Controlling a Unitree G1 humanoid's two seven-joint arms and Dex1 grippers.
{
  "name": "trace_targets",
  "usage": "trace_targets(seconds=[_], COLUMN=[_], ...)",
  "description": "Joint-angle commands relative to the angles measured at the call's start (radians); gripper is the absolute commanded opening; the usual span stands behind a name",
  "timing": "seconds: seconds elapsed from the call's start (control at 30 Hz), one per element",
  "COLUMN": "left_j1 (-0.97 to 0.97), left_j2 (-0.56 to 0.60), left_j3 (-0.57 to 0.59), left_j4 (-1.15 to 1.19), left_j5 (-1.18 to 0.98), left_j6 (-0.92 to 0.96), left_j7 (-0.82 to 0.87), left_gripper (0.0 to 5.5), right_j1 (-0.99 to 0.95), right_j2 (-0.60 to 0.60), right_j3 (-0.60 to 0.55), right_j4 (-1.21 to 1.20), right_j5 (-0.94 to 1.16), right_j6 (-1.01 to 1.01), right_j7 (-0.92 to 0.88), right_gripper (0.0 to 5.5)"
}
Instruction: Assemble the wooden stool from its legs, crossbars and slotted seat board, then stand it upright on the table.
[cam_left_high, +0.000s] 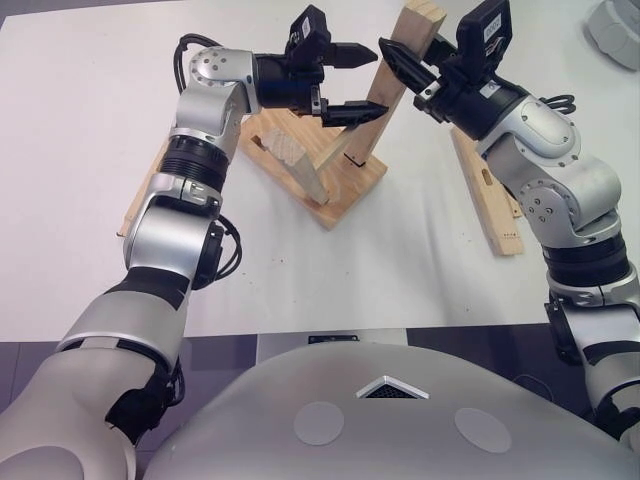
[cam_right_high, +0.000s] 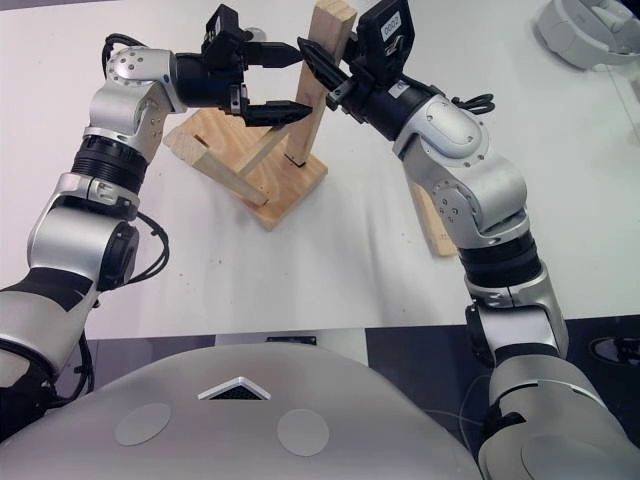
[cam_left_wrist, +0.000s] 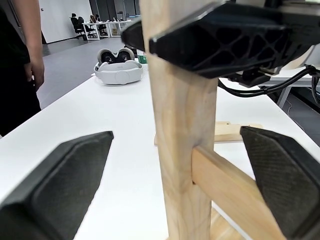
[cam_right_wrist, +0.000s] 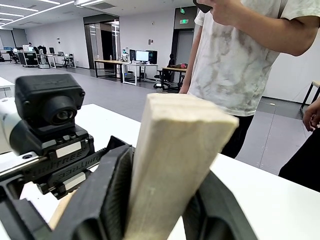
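Observation:
The slotted seat board (cam_left_high: 352, 192) lies flat on the white table (cam_left_high: 80, 120). An upright wooden leg (cam_left_high: 398, 70) rises from it, and a crossbar (cam_left_wrist: 235, 192) joins it low down. A second leg (cam_left_high: 296, 163) stands on the board. My right gripper (cam_left_high: 415, 60) is shut on the upright leg (cam_right_wrist: 170, 165) near its top. My left gripper (cam_left_high: 360, 83) is open, one finger on each side of that leg (cam_left_wrist: 180, 140) just below the right gripper, not touching it. A loose leg (cam_left_high: 487, 190) lies on the table to the right.
Another wooden piece (cam_left_high: 140, 195) lies at the left, partly hidden behind my left arm. A white headset (cam_right_high: 585, 35) rests at the table's far right corner. People stand beyond the far edge of the table.

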Motion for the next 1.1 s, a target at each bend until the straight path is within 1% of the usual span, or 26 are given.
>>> trace_targets(seconds=[0.03, 0.2, 0.3, 0.37, 0.47, 0.57, 0.67, 0.8, 0.87, 0.97, 1.0, 1.07, 1.1], left_j1=[0.053, 0.071, 0.076, 0.065, 0.060, 0.067, 0.104, 0.266, 0.373, 0.549, 0.595, 0.678, 0.716], left_j2=[0.050, 0.058, 0.057, 0.053, 0.076, 0.126, 0.162, 0.152, 0.121, 0.094, 0.089, 0.086, 0.085], left_j3=[-0.039, -0.042, -0.042, -0.004, 0.062, 0.140, 0.272, 0.373, 0.405, 0.432, 0.444, 0.446, 0.434], left_j4=[0.145, 0.206, 0.226, 0.171, -0.017, -0.165, -0.294, -0.510, -0.603, -0.682, -0.690, -0.700, -0.708], left_j5=[0.134, 0.140, 0.146, 0.092, -0.028, -0.096, -0.162, -0.192, -0.143, -0.006, 0.027, 0.095, 0.126], left_j6=[0.015, -0.012, -0.034, -0.005, 0.092, 0.147, 0.176, 0.193, 0.174, 0.169, 0.171, 0.162, 0.150], left_j7=[0.088, 0.112, 0.132, 0.101, 0.023, 0.031, 0.135, 0.300, 0.444, 0.697, 0.768, 0.870, 0.899], left_gripper=[4.65, 4.65, 4.65, 4.65, 4.65, 4.65, 4.65, 4.65, 4.65, 4.65, 4.65, 4.65, 4.65], right_j1=[0.087, 0.076, 0.082, 0.100, 0.146, 0.193, 0.265, 0.364, 0.401, 0.423, 0.429, 0.439, 0.438], right_j2=[-0.258, -0.297, -0.294, -0.266, -0.200, -0.150, -0.125, -0.093, -0.089, -0.071, -0.062, -0.036, -0.021], right_j3=[0.350, 0.385, 0.380, 0.347, 0.274, 0.201, 0.125, 0.034, 0.015, -0.011, -0.023, -0.061, -0.086], right_j4=[0.075, 0.082, 0.092, 0.105, 0.135, 0.157, 0.117, 0.040, 0.002, -0.057, -0.069, -0.085, -0.095], right_j5=[-0.542, -0.590, -0.562, -0.491, -0.334, -0.216, -0.126, 0.013, 0.046, 0.048, 0.041, 0.040, 0.046], right_j6=[0.119, 0.093, 0.097, 0.117, 0.148, 0.172, 0.198, 0.234, 0.231, 0.186, 0.164, 0.135, 0.134], right_j7=[0.047, 0.051, 0.048, 0.033, 0.017, -0.005, -0.056, -0.131, -0.136, -0.129, -0.132, -0.141, -0.144], right_gripper=[1.27, 1.27, 1.27, 1.27, 1.29, 1.29, 1.29, 1.29, 1.29, 1.29, 1.66, 2.04, 2.15])
